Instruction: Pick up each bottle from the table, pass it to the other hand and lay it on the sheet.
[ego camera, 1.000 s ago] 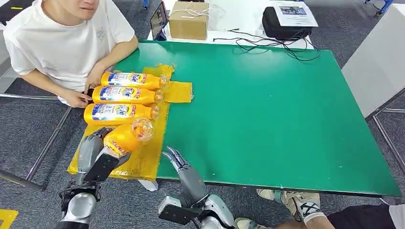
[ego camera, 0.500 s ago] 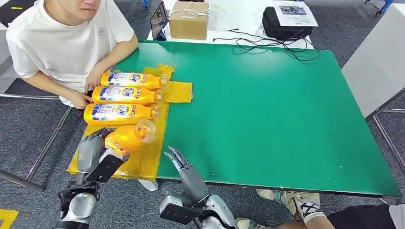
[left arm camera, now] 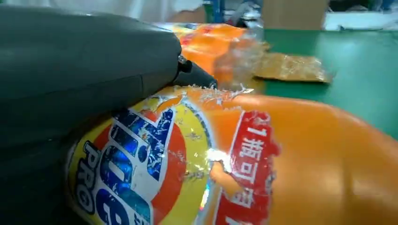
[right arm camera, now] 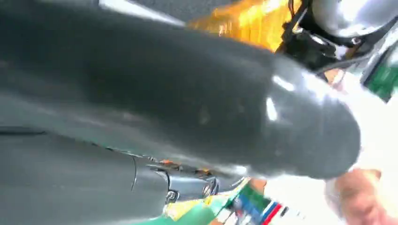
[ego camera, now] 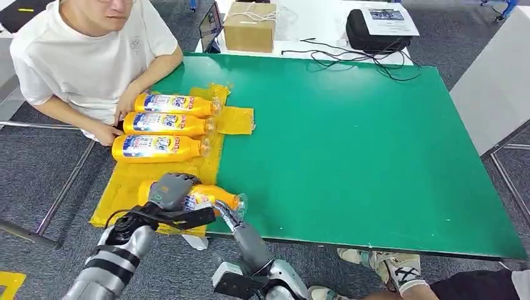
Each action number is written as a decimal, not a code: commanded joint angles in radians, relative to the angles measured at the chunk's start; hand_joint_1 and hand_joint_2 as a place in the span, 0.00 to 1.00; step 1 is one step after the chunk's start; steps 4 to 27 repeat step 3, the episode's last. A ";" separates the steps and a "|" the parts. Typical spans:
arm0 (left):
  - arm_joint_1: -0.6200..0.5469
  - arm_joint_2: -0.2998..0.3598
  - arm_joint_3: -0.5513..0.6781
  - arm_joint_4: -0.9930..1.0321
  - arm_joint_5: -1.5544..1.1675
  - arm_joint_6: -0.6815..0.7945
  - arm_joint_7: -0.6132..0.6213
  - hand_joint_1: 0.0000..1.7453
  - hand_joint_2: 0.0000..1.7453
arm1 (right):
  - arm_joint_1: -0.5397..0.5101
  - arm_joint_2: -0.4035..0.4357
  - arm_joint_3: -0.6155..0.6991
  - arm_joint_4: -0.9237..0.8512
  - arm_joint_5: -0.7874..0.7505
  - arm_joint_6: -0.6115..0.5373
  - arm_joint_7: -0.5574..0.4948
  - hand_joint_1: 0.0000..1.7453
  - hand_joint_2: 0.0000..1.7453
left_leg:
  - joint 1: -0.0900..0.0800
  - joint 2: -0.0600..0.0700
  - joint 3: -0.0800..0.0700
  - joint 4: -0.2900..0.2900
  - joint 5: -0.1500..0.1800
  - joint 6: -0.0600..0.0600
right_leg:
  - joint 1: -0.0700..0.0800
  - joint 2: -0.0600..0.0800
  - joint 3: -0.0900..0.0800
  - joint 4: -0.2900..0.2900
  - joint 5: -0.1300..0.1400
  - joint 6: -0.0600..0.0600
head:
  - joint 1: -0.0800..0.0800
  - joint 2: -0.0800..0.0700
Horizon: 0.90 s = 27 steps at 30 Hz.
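The left hand [ego camera: 170, 189] lies over the label end of an orange bottle [ego camera: 209, 197], fingers wrapped across the barrel; the left wrist view shows the grey thumb pressed along the label. The hand grips the bottle. Whether the bottle rests fully on the sheet [ego camera: 125, 187] or hangs just above it cannot be told.

The bottle lies on its side. Its long axis runs outward from the left hand toward the right hand [ego camera: 226, 211], base under the left palm, clear neck and cap pointing at the right hand. The neck end sits at the sheet's edge where the green table [ego camera: 375, 137] begins.

The right hand stands just beside the cap end, fingers stretched out and close together, touching or nearly touching the neck; which cannot be told. It holds nothing visible. The right wrist view is blurred and does not settle how far the fingers are parted.

Three more bottles [ego camera: 156, 148] lie side by side on the sheet beyond the left hand, parallel to each other, caps pointing the same way as the held bottle. A person [ego camera: 94, 62] sits past them with both hands resting at their base ends.

Judgement: this is the laying-down step. The left hand is the controlling hand; release calls for the barrel to lie parallel to the row, clear of the nearest bottle.
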 commanded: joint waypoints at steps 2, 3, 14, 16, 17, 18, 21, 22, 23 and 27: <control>-0.259 -0.071 -0.196 0.396 0.057 -0.038 0.013 0.89 1.00 | 0.028 0.017 0.052 0.040 -0.019 -0.007 -0.012 0.00 0.00 | 0.001 -0.002 0.003 0.000 0.000 -0.001 | 0.000 -0.001 0.003 -0.001 0.000 -0.001 | -0.001 0.000; -0.280 -0.088 -0.205 0.410 0.071 -0.051 0.021 0.85 1.00 | 0.023 0.018 0.054 0.045 -0.025 -0.009 -0.011 0.00 0.00 | 0.002 -0.005 0.003 0.000 0.000 -0.002 | 0.001 -0.002 0.004 0.000 -0.001 -0.002 | -0.001 0.000; -0.280 -0.088 -0.205 0.410 0.071 -0.051 0.021 0.85 1.00 | 0.023 0.018 0.054 0.045 -0.025 -0.009 -0.011 0.00 0.00 | 0.002 -0.005 0.003 0.000 0.000 -0.002 | 0.001 -0.002 0.004 0.000 -0.001 -0.002 | -0.001 0.000; -0.280 -0.088 -0.205 0.410 0.071 -0.051 0.021 0.85 1.00 | 0.023 0.018 0.054 0.045 -0.025 -0.009 -0.011 0.00 0.00 | 0.002 -0.005 0.003 0.000 0.000 -0.002 | 0.001 -0.002 0.004 0.000 -0.001 -0.002 | -0.001 0.000; -0.280 -0.088 -0.205 0.410 0.071 -0.051 0.021 0.85 1.00 | 0.023 0.018 0.054 0.045 -0.025 -0.009 -0.011 0.00 0.00 | 0.002 -0.005 0.003 0.000 0.000 -0.002 | 0.001 -0.002 0.004 0.000 -0.001 -0.002 | -0.001 0.000; -0.280 -0.088 -0.205 0.410 0.071 -0.051 0.021 0.85 1.00 | 0.023 0.018 0.054 0.045 -0.025 -0.009 -0.011 0.00 0.00 | 0.002 -0.005 0.003 0.000 0.000 -0.002 | 0.001 -0.002 0.004 0.000 -0.001 -0.002 | -0.001 0.000; -0.280 -0.088 -0.205 0.410 0.071 -0.051 0.021 0.85 1.00 | 0.023 0.018 0.054 0.045 -0.025 -0.009 -0.011 0.00 0.00 | 0.002 -0.005 0.003 0.000 0.000 -0.002 | 0.001 -0.002 0.004 0.000 -0.001 -0.002 | -0.001 0.000; -0.280 -0.088 -0.205 0.410 0.071 -0.051 0.021 0.85 1.00 | 0.023 0.018 0.054 0.045 -0.025 -0.009 -0.011 0.00 0.00 | 0.002 -0.005 0.003 0.000 0.000 -0.002 | 0.001 -0.002 0.004 0.000 -0.001 -0.002 | -0.001 0.000; -0.280 -0.088 -0.205 0.410 0.071 -0.051 0.021 0.85 1.00 | 0.023 0.018 0.054 0.045 -0.025 -0.009 -0.011 0.00 0.00 | 0.002 -0.005 0.003 0.000 0.000 -0.002 | 0.001 -0.002 0.004 0.000 -0.001 -0.002 | -0.001 0.000; -0.280 -0.088 -0.205 0.410 0.071 -0.051 0.021 0.85 1.00 | 0.023 0.018 0.054 0.045 -0.025 -0.009 -0.011 0.00 0.00 | 0.002 -0.005 0.003 0.000 0.000 -0.002 | 0.001 -0.002 0.004 0.000 -0.001 -0.002 | -0.001 0.000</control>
